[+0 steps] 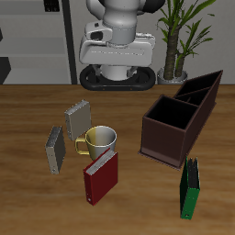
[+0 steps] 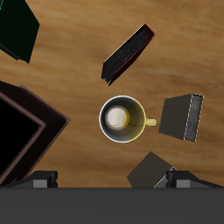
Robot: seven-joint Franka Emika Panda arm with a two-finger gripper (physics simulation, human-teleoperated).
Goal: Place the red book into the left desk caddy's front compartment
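The bench [image 1: 27, 197] carries everything, and nothing has been picked up yet; the step in hand looks to be the reach for the red book.

The caddy [image 1: 167, 145] is the largest thing, a long dark brown box lying from about 3 o'clock back toward 1 o'clock in the exterior view, its big square section at the end nearer the front edge. In the wrist view only one corner of it [image 2: 26, 140] shows.

The red book [image 1: 100, 177] stands near the front edge at about 7 o'clock, just in front of the mug [image 1: 99, 140], upright and set at a slant. The wrist view shows its top edge [image 2: 128, 54] as a narrow dark bar.

The green book [image 1: 190, 188] stands at about 5 o'clock, just before the caddy. Two grey books [image 1: 77, 117] [image 1: 56, 147] stand by the mug; leave them alone.

The pincer [image 2: 109, 181] hangs high over the mug; its two fingertips [image 2: 40, 182] sit wide apart with nothing between them.

To do this well, I would turn the wrist until the jaws straddle the book's thin width, descend squarely over its top edge, and grip well down the covers so it does not swing. The mug stands close behind, so come in from above.
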